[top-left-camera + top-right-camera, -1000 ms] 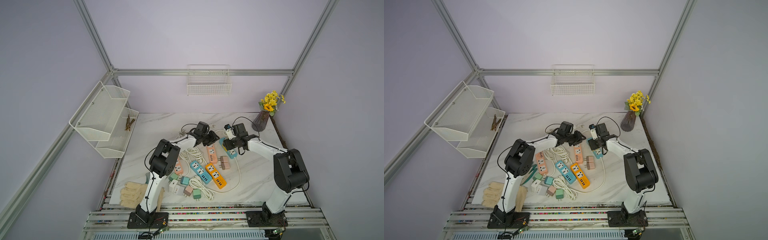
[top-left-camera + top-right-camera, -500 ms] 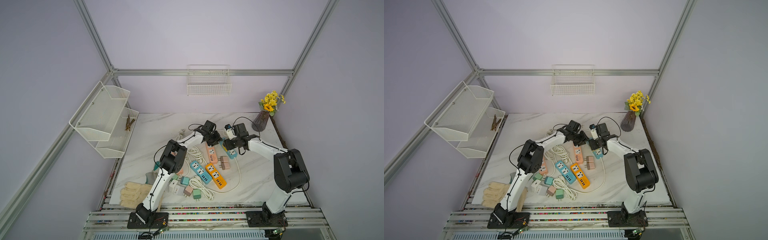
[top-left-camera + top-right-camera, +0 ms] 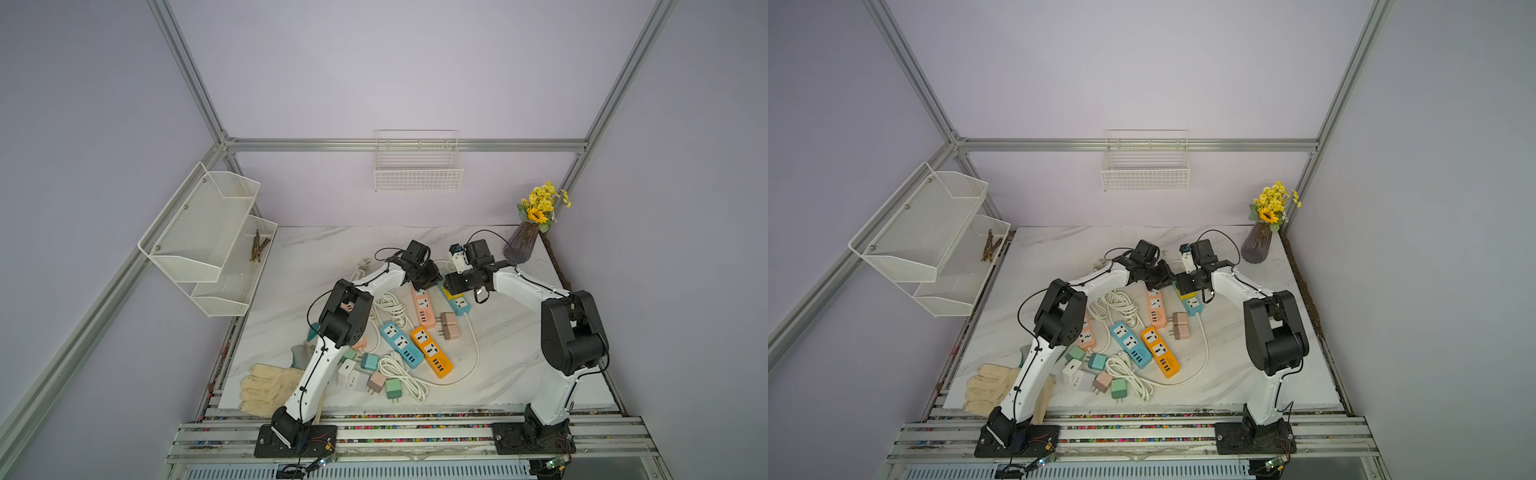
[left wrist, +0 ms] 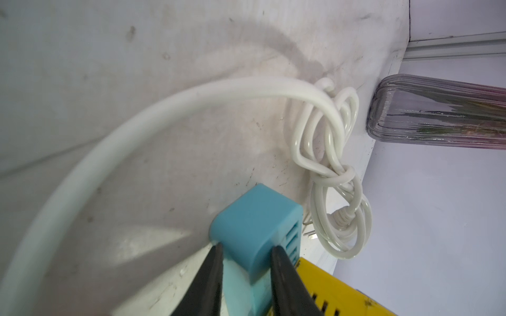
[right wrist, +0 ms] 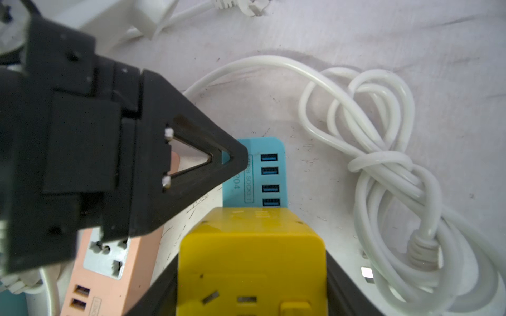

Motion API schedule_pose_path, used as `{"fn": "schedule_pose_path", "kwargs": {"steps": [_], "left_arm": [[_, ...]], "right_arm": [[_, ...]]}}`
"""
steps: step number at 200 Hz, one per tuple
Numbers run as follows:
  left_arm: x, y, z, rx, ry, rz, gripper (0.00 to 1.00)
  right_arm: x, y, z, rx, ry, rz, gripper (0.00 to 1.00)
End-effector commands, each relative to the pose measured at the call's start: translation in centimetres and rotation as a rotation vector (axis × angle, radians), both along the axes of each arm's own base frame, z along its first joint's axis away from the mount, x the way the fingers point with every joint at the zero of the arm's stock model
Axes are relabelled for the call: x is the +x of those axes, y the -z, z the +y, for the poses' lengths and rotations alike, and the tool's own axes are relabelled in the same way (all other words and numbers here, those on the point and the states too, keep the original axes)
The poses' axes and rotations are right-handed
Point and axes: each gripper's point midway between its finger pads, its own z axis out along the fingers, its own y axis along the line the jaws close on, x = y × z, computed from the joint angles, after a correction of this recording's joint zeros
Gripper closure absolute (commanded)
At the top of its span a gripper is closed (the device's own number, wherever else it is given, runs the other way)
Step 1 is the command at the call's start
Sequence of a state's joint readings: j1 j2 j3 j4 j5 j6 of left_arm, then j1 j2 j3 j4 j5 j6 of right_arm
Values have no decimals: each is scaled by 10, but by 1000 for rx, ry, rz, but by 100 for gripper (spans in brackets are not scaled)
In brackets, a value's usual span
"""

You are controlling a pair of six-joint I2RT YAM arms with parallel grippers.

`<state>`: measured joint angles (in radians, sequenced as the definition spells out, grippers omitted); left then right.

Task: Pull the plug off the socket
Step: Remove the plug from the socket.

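Right pincer [image 5: 251, 262]: my two black fingers [image 5: 342, 290] lie flat against opposite sides of the yellow cube-shaped plastic plug [image 5: 246, 240], so I have it clamped. The plug stands on the blue plastic power strip [image 5: 254, 175], just behind the strip's row of four USB ports. How deep its pins sit I cannot tell, as the plug body hides the joint. Left pincer [image 4: 246, 249]: its fingers [image 4: 205, 279] are at the USB end of that same strip [image 4: 252, 224], one over the top face and one at the near side, closed on it. In both top views the two pincers [image 3: 428, 278] [image 3: 451, 286] meet tip to tip over the strip [image 3: 1194, 305], which lies flat on the white marble tabletop [image 3: 316, 257]. Beside the strip, with a gap between them, is a peach plastic power strip [image 5: 109, 268], partly under my left pincer. Beyond the USB end lies a knotted bundle of white cord [image 5: 383, 177], resting on the marble, apart from the strip. Farther off, by the table's back corner, stands a smoky ribbed glass vase [image 3: 521, 249] holding yellow flowers [image 3: 542, 201]. On the back wall hangs a white wire basket [image 3: 417, 174].
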<state>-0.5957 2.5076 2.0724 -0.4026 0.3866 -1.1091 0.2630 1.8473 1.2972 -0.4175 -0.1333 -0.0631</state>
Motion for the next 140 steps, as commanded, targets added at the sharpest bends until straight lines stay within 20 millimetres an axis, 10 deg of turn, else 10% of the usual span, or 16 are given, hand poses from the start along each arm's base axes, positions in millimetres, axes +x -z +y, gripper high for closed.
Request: {"fn": "schedule_pose_path", "kwargs": {"steps": [1, 50, 140], "left_arm": [[-36, 72, 19, 133, 0, 178, 69], [-33, 84, 18, 134, -5, 191, 70], [-35, 93, 23, 138, -5, 200, 71]], "right_arm": [[-2, -6, -7, 62, 60, -23, 79], [-30, -25, 42, -55, -51, -203, 81], [3, -34, -9, 20, 165, -131, 81]]}}
